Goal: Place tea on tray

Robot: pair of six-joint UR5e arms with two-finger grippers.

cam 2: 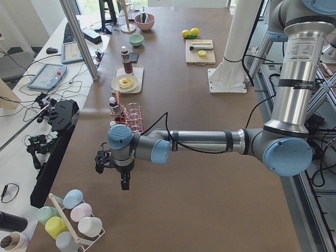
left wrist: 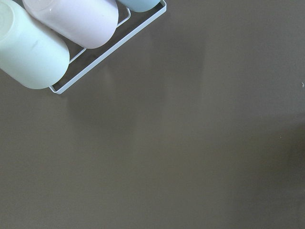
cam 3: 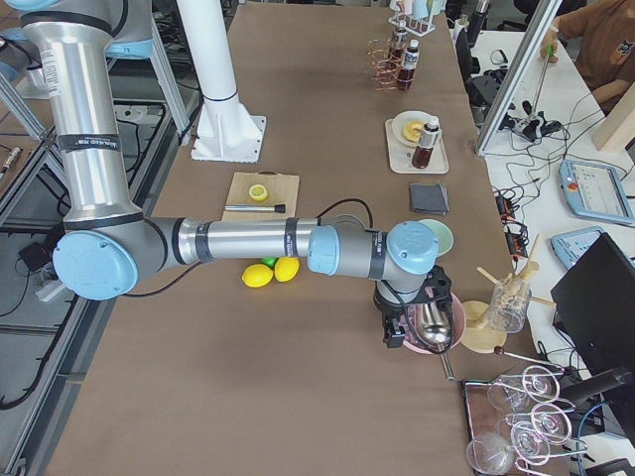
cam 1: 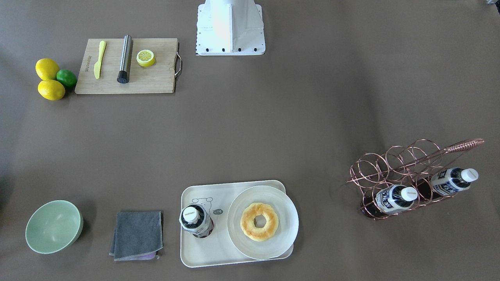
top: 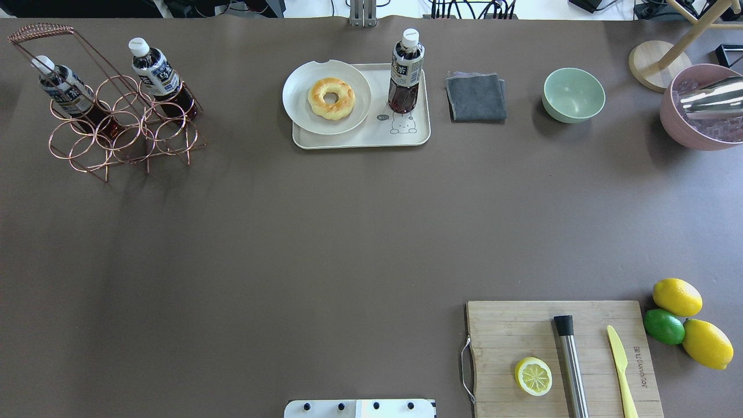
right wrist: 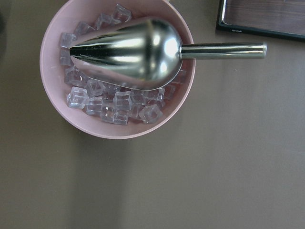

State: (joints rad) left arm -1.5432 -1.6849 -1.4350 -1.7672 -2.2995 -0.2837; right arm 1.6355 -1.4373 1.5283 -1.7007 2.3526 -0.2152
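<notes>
A bottle of tea [top: 406,72] with a white cap stands upright on the cream tray [top: 418,136], on its bear-drawing end; from the front I see this tea [cam 1: 196,220] and the tray [cam 1: 203,253] near the table's far edge. Two alike bottles [top: 157,72] sit in a copper wire rack [top: 116,133]. My left gripper [cam 2: 125,181] hangs over bare table far from the tray, near a rack of cups. Over a pink ice bowl at the other end hangs my right gripper [cam 3: 399,332]. I cannot tell if either is open or shut. Neither wrist view shows fingers.
A white plate [top: 299,104] with a doughnut [top: 331,97] lies on the tray's other half. A grey cloth [top: 476,97] and green bowl [top: 573,94] lie beside the tray. The pink ice bowl [right wrist: 116,131] holds a metal scoop. A wooden board [top: 505,325], lemons and a lime sit near the robot.
</notes>
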